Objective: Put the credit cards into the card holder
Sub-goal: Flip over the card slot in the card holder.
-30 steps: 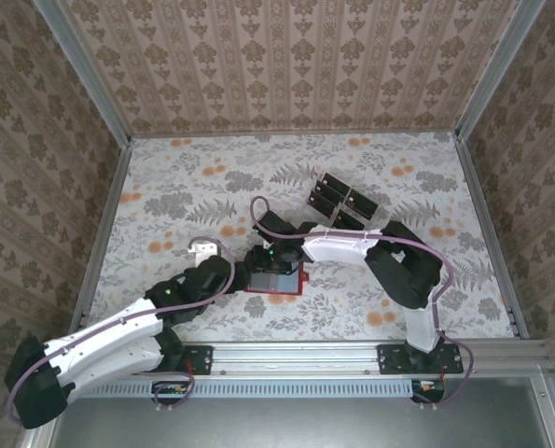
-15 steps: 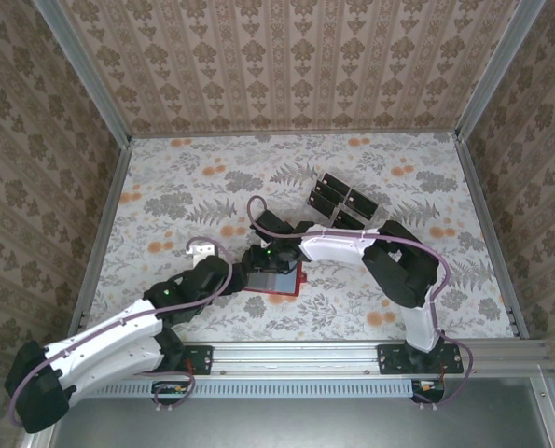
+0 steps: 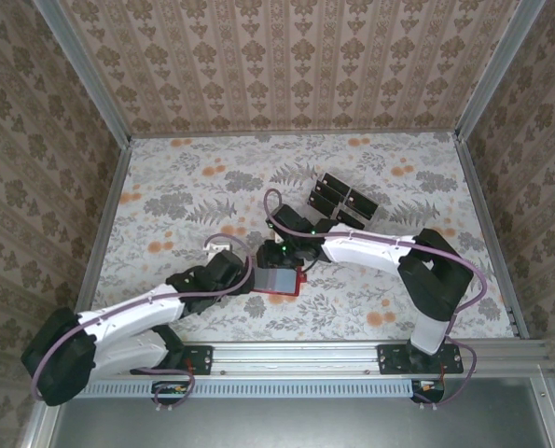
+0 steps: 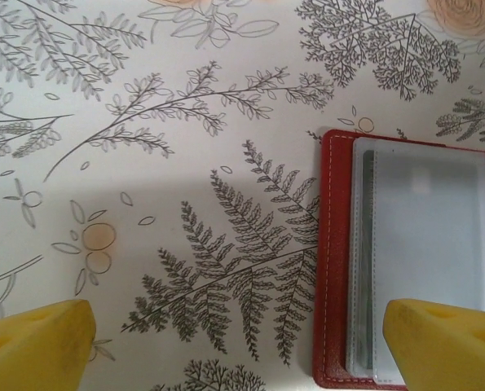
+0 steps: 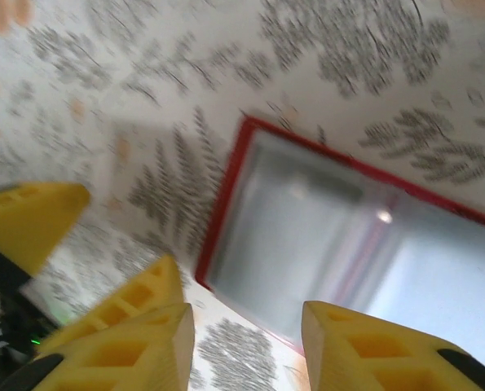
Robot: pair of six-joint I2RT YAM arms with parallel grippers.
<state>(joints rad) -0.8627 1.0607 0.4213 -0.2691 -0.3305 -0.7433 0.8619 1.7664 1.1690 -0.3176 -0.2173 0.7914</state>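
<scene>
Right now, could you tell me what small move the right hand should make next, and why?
I would probably lower the right hand onto the card holder: it hangs open and empty over the card holder, which lies open with its visible grey sleeve empty, the open left hand straddling its edge.

Left end effector (image 4: 240,346) spread wide

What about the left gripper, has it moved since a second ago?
Yes. The left gripper came down nearer the table, with hardly any move sideways.
</scene>
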